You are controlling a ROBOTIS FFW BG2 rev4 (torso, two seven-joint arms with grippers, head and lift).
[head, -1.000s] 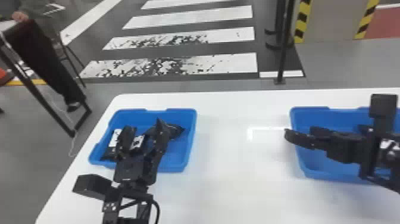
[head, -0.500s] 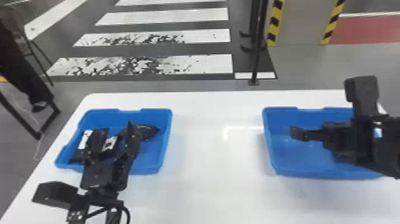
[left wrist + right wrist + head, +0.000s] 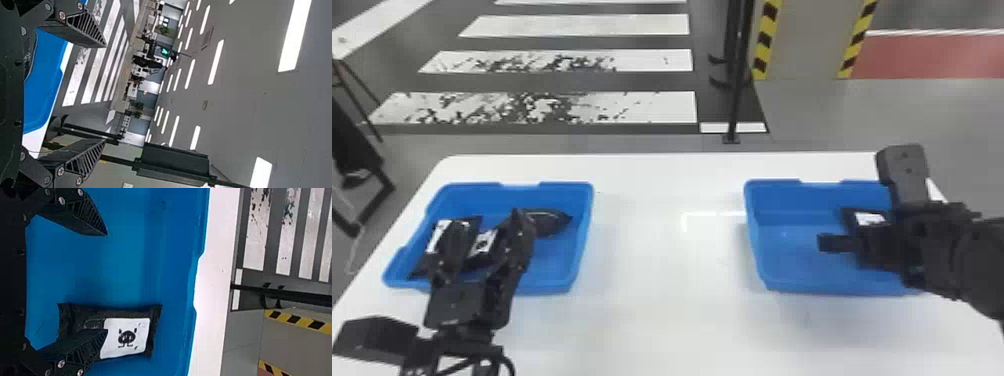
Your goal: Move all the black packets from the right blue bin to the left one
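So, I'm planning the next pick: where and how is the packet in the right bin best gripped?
Probably across the middle of the black packet, from above, the right gripper's fingers closing on its long sides. It lies flat, long side running near to far, with blue bin floor beside it.

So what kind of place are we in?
Maybe a big robot workshop or a show hall: there's a painted crosswalk on the floor, long ceiling lights, and a white table holding blue bins.
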